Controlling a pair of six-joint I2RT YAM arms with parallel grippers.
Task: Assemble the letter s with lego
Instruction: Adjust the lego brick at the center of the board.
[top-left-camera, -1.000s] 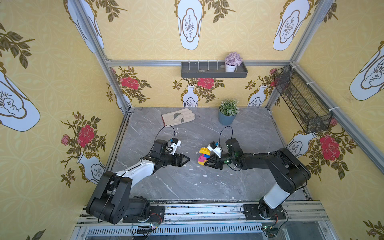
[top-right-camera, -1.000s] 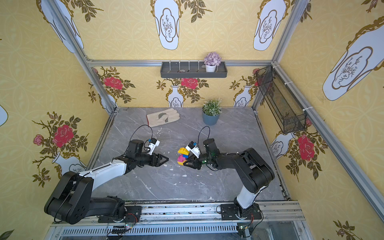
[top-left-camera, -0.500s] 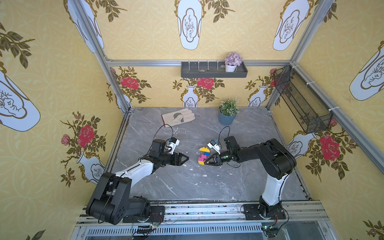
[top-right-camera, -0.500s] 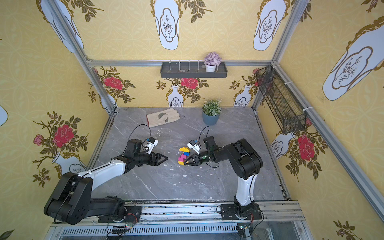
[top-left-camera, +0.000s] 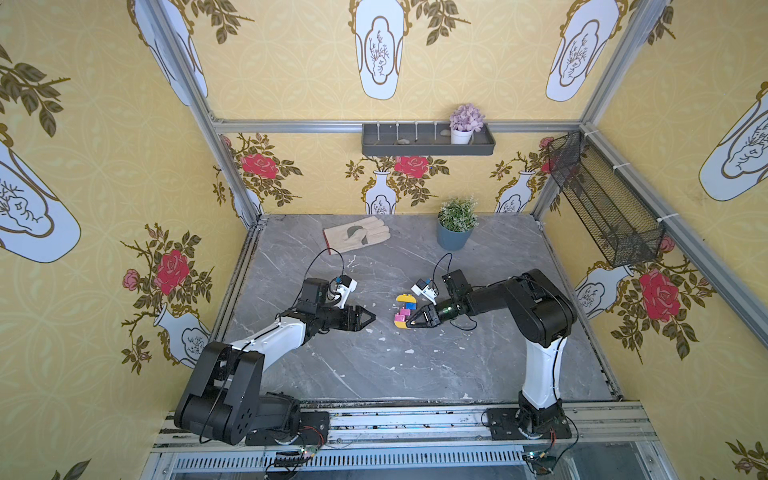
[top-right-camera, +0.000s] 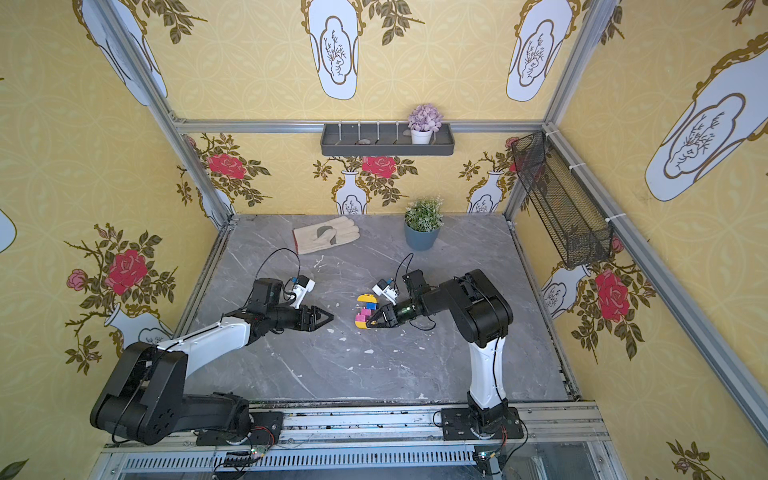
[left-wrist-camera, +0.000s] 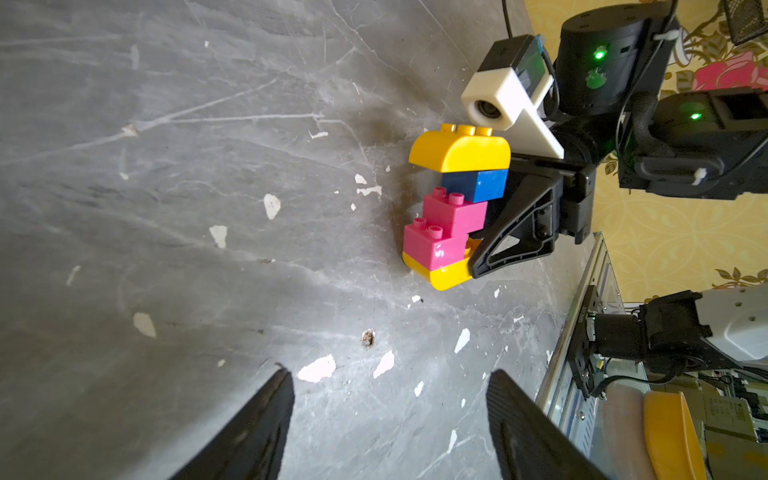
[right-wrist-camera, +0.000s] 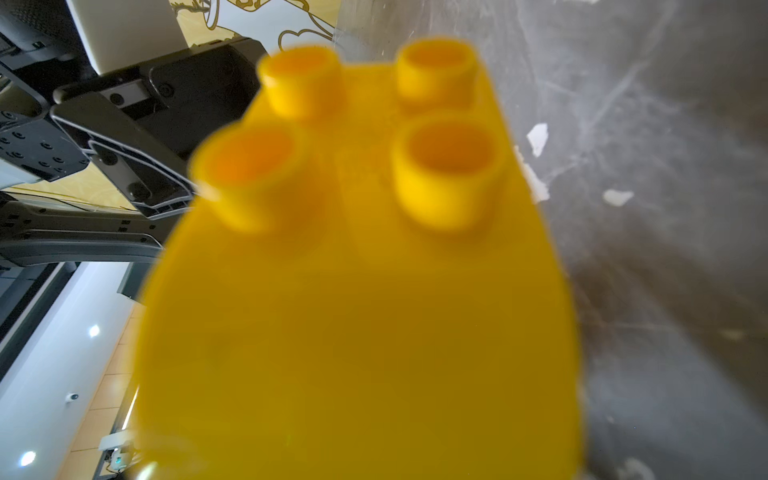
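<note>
at centre, right end effector (top-left-camera: 409, 323) clamps letter s (top-left-camera: 404, 311)

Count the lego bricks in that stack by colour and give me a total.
Yellow: 2, the far yellow brick and the held yellow brick
Pink: 2, the pink bricks
Blue: 1, the blue brick
Total: 5

Bare worktop (top-left-camera: 374, 365) lay open between the left end effector (top-left-camera: 369, 318) and the letter s (top-left-camera: 404, 310); the right end effector (top-left-camera: 409, 323) blocked its other side; glove (top-left-camera: 357, 237) and potted plant (top-left-camera: 455, 226) stood well behind.
</note>
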